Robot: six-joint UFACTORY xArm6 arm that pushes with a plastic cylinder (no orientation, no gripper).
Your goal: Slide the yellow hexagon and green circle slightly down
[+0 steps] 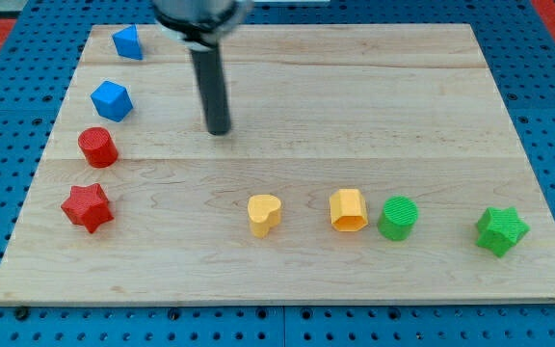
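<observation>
The yellow hexagon [348,210] stands on the wooden board [355,96] right of centre near the view's bottom. The green circle [397,218] stands just to its right, almost touching it. My tip [219,130] rests on the board well up and to the left of both blocks, touching neither.
A yellow heart [264,214] lies left of the hexagon. A green star [501,230] sits at the far right. Down the left side stand a blue block [127,42], a blue hexagon [112,100], a red circle [97,146] and a red star [87,206].
</observation>
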